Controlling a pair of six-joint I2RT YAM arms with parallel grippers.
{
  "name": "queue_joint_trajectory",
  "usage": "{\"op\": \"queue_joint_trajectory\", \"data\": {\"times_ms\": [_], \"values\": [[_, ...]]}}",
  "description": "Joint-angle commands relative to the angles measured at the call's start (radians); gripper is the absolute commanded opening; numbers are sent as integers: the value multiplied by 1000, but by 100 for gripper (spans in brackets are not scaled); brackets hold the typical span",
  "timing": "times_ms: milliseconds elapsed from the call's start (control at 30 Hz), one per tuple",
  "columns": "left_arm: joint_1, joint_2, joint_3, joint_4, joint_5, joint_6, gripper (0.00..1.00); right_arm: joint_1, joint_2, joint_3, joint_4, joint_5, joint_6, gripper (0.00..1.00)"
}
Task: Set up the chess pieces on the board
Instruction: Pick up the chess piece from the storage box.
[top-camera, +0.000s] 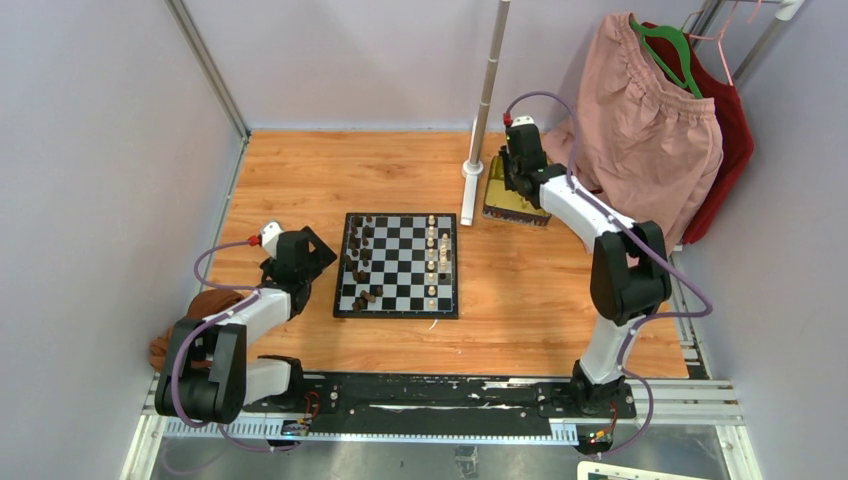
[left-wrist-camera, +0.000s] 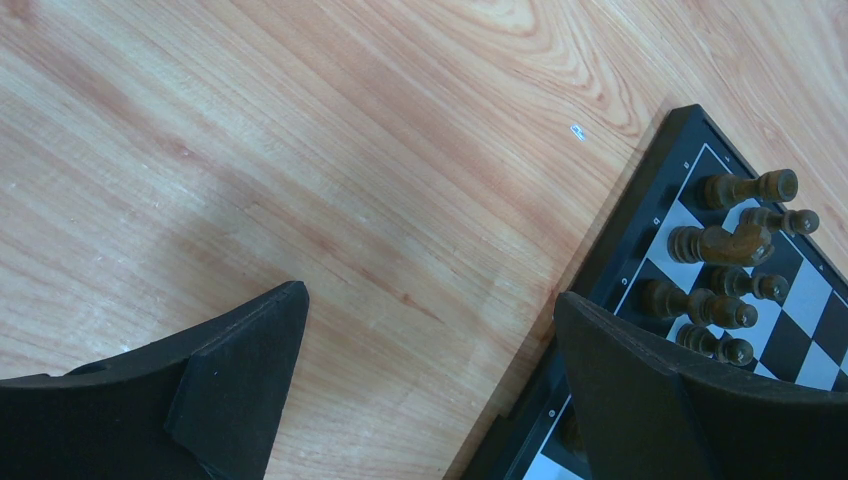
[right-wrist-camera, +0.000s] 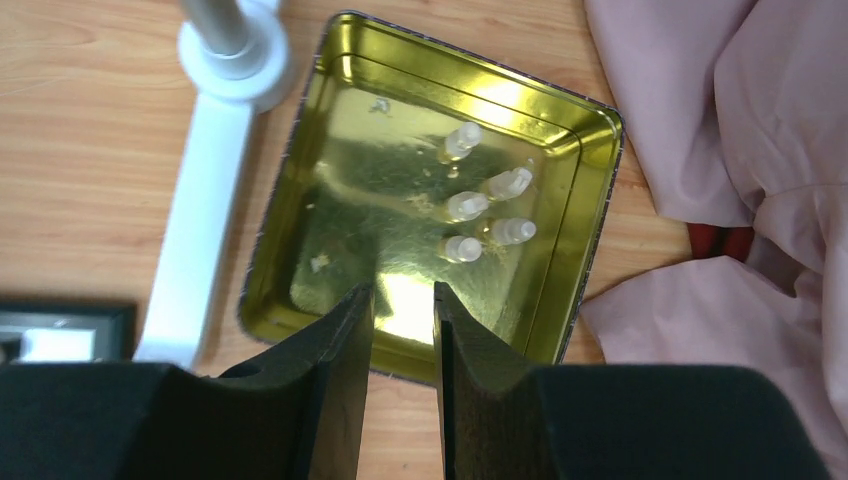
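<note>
The board (top-camera: 400, 262) lies at the table's middle. Dark brown chess pieces (top-camera: 360, 262) crowd its left columns, and cream chess pieces (top-camera: 436, 255) stand along its right side. My left gripper (top-camera: 318, 256) hovers just left of the board. In the left wrist view that left gripper (left-wrist-camera: 430, 295) is wide open over bare wood, with the board's edge (left-wrist-camera: 640, 240) and dark pieces (left-wrist-camera: 720, 243) at right. My right gripper (top-camera: 520, 172) hangs above the gold tin (top-camera: 510, 203). Seen from the wrist, the right gripper (right-wrist-camera: 403, 290) stands open with nothing between its fingers, and several cream pieces (right-wrist-camera: 467, 206) lie in the tin (right-wrist-camera: 370, 200).
A white pole on a round base (top-camera: 472, 168) stands just left of the tin, and its base (right-wrist-camera: 225, 45) shows in the right wrist view. Pink clothing (top-camera: 650, 120) hangs at the back right and drapes beside the tin (right-wrist-camera: 740, 120). A brown object (top-camera: 200, 305) lies by the left arm.
</note>
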Motion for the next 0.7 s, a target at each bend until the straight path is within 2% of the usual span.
{"op": "queue_joint_trajectory", "data": {"times_ms": [0,667], "values": [[-9,-5,10,17,-12,16,100,-46,80,54,7,31,35,32],[-9,2,14,17,-7,19,100,-125,264,159,27,14,15,33]]}}
